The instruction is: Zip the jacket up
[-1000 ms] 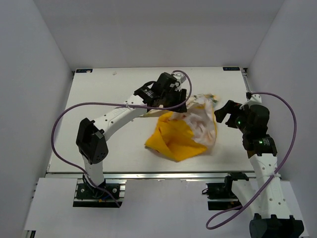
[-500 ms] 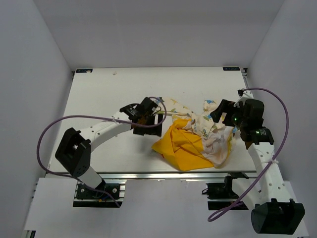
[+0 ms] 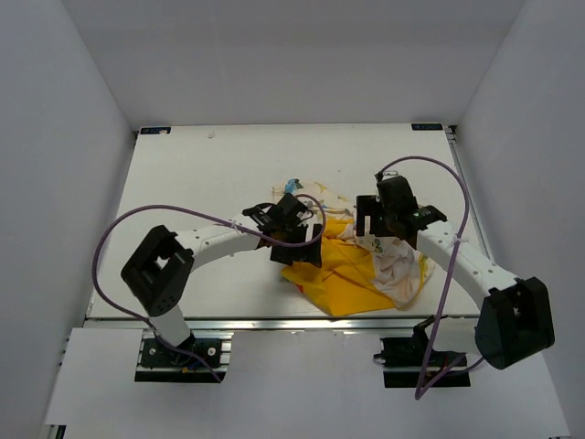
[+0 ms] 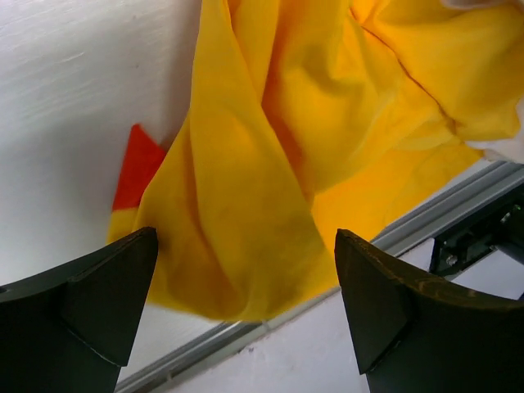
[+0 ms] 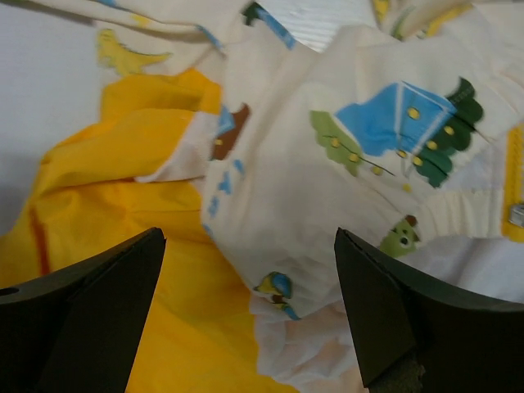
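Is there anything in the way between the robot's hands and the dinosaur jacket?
No, nothing visible. The left gripper hangs open right over the yellow part of the jacket, and the right gripper hangs open over its dinosaur print. Only jacket cloth shows below them.

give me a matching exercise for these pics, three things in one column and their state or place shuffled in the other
Things
1. left black two-finger gripper
2. right black two-finger gripper
3. small yellow and cream dinosaur-print jacket

States
a. crumpled in a heap on the white table
b. open over cream dinosaur-print fabric
c. open over plain yellow fabric

Pairs: 1-c, 2-b, 3-a
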### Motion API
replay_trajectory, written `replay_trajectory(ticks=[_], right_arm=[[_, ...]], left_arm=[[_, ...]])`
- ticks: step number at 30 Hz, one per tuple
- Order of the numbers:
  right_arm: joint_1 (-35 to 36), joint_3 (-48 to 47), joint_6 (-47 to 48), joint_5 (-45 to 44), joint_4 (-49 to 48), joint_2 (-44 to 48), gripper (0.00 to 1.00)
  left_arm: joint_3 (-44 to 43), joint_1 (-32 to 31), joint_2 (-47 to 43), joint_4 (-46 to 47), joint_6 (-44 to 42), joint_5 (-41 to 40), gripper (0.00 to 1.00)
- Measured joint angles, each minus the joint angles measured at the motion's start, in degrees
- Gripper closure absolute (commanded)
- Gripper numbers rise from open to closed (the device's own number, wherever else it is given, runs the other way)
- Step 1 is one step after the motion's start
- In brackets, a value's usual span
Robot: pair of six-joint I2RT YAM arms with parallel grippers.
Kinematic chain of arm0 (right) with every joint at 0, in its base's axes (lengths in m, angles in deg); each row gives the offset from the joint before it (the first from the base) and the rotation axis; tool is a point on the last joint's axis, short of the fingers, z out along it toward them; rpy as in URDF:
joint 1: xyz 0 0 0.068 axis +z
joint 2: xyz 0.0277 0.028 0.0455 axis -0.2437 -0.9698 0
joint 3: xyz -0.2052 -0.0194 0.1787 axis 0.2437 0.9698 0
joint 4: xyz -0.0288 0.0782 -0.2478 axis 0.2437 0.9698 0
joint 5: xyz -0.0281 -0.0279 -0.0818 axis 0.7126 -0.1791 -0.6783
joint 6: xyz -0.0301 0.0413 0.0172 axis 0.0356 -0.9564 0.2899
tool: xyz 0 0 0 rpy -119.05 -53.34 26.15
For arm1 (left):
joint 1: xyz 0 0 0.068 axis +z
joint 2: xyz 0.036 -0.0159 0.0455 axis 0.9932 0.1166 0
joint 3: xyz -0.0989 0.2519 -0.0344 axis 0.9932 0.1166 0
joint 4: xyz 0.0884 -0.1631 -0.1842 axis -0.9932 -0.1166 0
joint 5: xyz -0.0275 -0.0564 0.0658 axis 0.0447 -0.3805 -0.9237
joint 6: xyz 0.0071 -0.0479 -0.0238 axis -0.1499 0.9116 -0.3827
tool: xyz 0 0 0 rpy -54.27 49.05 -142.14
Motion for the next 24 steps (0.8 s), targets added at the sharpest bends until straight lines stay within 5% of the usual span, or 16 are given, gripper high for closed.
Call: replay_trajectory(ticks=[3, 5, 6, 7, 8, 9, 10, 16, 24], right_arm=[[0.0, 0.0, -1.3, -4.3, 1.5, -2.7, 0.11], [0.0, 0.0, -1.9, -6.0, 1.9, -4.5, 0.20], [0.0, 0.1, -1.9, -6.4, 1.8, -5.2, 0.34], [0.0, 0.1, -1.9, -6.8, 1.7, -5.8, 0.56], [0.0, 0.1, -2.0, -7.1, 1.6, -6.3, 0.89], [0.0, 0.1, -2.7, -7.7, 1.6, -6.7, 1.00], [0.0, 0.1, -3.1, -8.3, 1.4, -6.9, 1.00], [-0.3, -0.9, -3.9, -14.8, 1.6, -4.9, 1.00], [-10.7, -15.3, -1.2, -23.5, 1.7, 3.0, 1.00]], left_arm=[[-0.9, -0.5, 3.8, 1.6, 0.2, 1.0, 0.02], [-1.0, -0.7, 6.5, 2.2, 0.4, 1.4, 0.16], [-1.2, -0.7, 7.6, 2.2, 0.5, 1.6, 0.30], [-1.8, -0.7, 8.2, 1.9, 0.7, 1.7, 0.62], [-2.2, -0.7, 8.5, 1.9, 0.9, 1.7, 0.80], [-2.9, -0.8, 8.9, 1.7, 0.8, 1.6, 0.96], [-3.7, -0.9, 9.4, 1.1, 1.0, 1.2, 1.00], [-13.6, -1.5, 11.3, -7.8, 0.8, -9.6, 1.00], [-33.8, -0.2, 10.5, -28.0, 6.2, -37.4, 1.00]])
